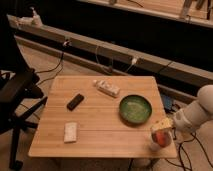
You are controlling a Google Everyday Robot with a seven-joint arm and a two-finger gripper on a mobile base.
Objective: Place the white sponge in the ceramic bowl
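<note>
Robot gripper point(163, 128), fingers spread, hangs over the wooden table's point(100, 120) near right corner, beside a small cup point(157, 142). Green bowl point(135, 109) sits just left. White sponge point(70, 132) lies flat, well apart, near the front left.

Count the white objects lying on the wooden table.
2: the white sponge near the front-left corner, and a white tube bottle at the back centre. None seems hidden. The end effector hangs over the front-right corner, by the small cup.
</note>
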